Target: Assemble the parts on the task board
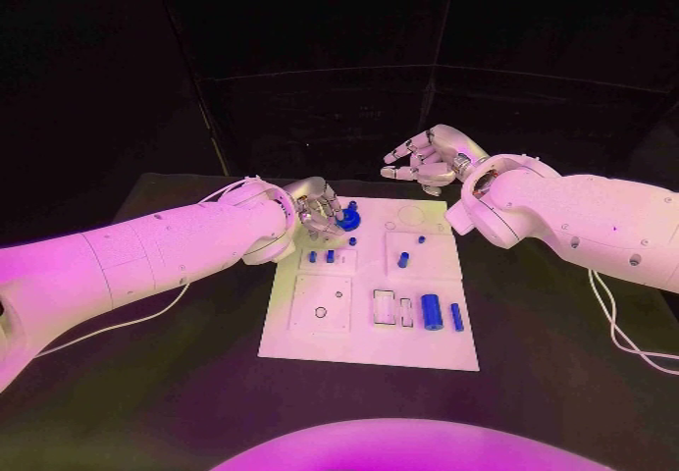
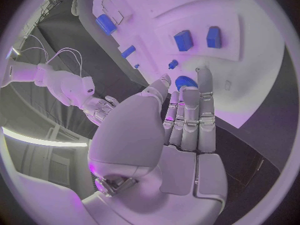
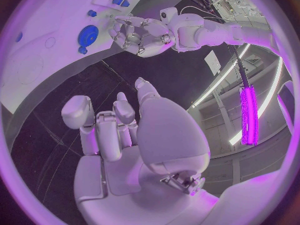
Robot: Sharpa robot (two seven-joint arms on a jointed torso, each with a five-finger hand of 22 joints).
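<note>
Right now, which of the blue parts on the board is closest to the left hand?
The round blue disc part at the task board's far edge, right at the left hand's fingers; most of the other blue parts lie nearer the robot.

One task board (image 1: 371,339); roughly seven blue parts (image 1: 432,312), small ones hard to count; two hands (image 1: 314,204).

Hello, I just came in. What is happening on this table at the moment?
A two-armed robot is assembling small blue parts on a white task board. Its left hand is over the board's far left corner, fingers at a round blue part there; whether it grips the part is not clear. The right hand hangs beyond the board's far edge, holding nothing, fingers loosely curled. Several other blue parts, such as a blue cylinder, are on the board.
</note>
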